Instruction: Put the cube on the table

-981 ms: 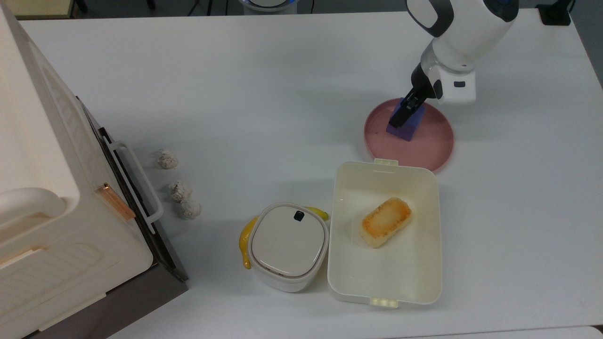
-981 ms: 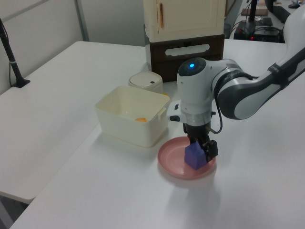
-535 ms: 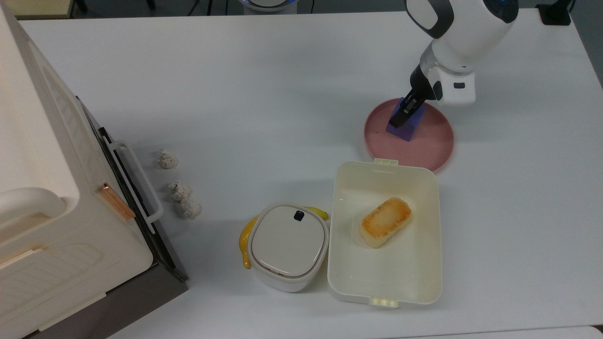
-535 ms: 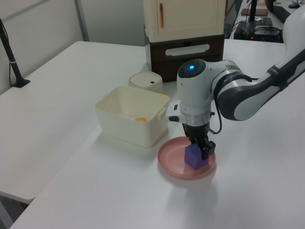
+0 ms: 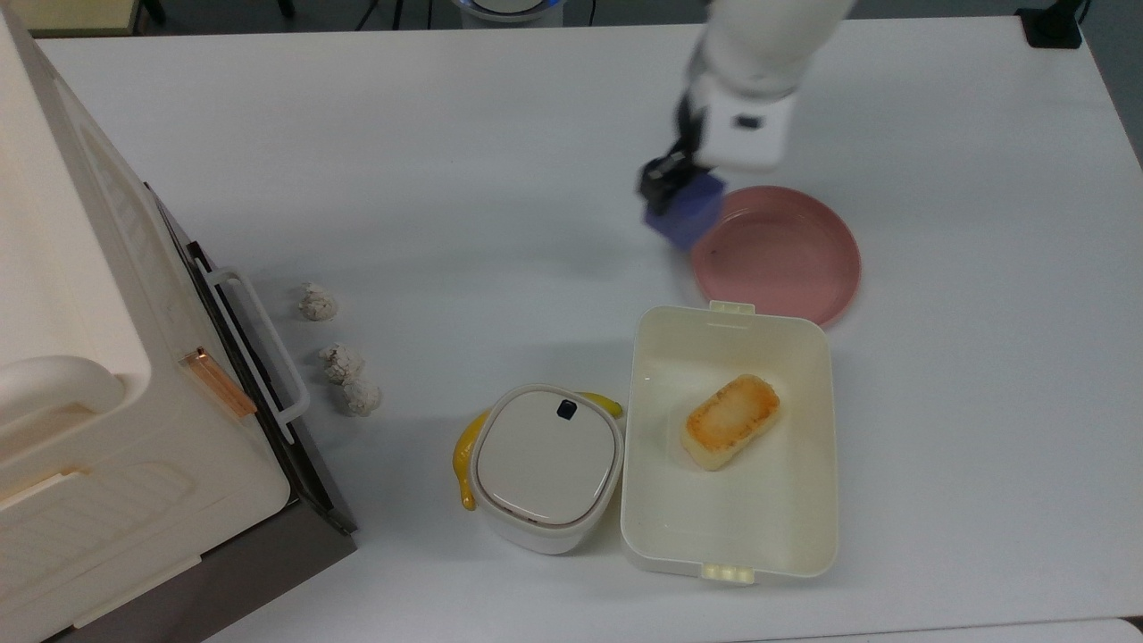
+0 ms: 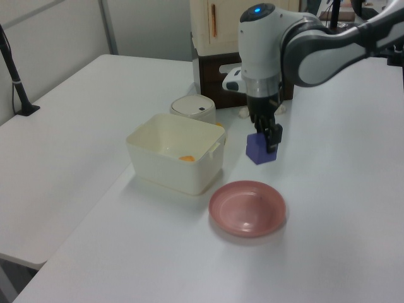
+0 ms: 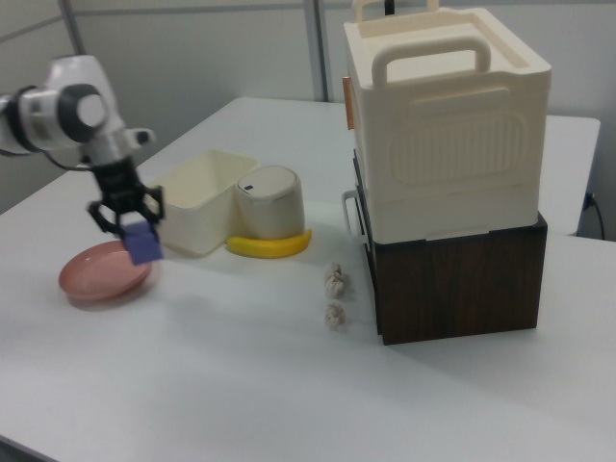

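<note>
Now the gripper (image 5: 665, 183) is clamped on the cube (image 5: 686, 214), which hangs in the air below the fingers, clear of the plate (image 5: 786, 259). In the top view the cube sits just off the plate's rim, on the top view's left; in the left view the plate lies nearer the camera than the gripper, with bare table (image 5: 500, 179) under and beyond the cube. The cream box (image 5: 728, 438) holding the bread (image 5: 730, 420) is on the far side of the plate from the gripper in the top view.

By its look the cube is a small, stiff, solid block with flat matte faces, so it is probably light and not fragile, and should not slip much between the fingers. The hold appears to be across two opposite faces near the top, leaving the bottom face free, which suits setting it down flat.

The lift seems done and the carry under way; what is left is to lower onto open table away from the plate and release. A tilted cube could tip on contact.
</note>
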